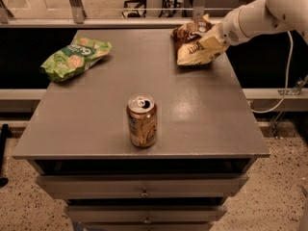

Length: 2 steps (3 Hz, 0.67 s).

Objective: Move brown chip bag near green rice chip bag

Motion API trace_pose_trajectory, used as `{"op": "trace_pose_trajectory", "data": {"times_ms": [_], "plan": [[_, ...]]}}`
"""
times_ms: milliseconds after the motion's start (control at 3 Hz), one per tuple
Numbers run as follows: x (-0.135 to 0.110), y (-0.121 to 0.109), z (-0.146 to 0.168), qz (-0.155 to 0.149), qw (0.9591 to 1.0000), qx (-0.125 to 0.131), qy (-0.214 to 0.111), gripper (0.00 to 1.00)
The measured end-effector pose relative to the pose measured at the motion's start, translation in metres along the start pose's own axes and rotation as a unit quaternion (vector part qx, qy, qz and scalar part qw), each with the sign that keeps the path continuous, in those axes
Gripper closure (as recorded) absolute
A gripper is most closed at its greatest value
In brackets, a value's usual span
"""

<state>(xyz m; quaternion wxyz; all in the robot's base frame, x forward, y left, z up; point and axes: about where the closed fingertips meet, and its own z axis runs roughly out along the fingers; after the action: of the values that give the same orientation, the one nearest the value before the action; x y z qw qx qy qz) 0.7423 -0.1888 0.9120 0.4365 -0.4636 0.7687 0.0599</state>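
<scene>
Centrally, can [142, 121]; gripper [216, 36] at brown bag [194, 48]

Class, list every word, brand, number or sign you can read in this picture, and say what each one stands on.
Nothing can be quoted as it reads.
Brown chip bag: pale script and dark block lettering, too blurred to read.
Green rice chip bag: white lettering, too blurred to read.
Can: markings on its side, none readable.
Gripper, at the brown chip bag's right edge: no text visible.
</scene>
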Motion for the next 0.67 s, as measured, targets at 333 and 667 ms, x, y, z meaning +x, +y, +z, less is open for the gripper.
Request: {"op": "trace_pose_trajectory", "data": {"times_ms": [333,667], "plan": [[-0.004,0.001,-0.002,-0.006,1.0000,0.000,-0.002,1.00],[-0.010,0.013,0.004,-0.007,0.9997,-0.013,-0.017,1.00]]}}
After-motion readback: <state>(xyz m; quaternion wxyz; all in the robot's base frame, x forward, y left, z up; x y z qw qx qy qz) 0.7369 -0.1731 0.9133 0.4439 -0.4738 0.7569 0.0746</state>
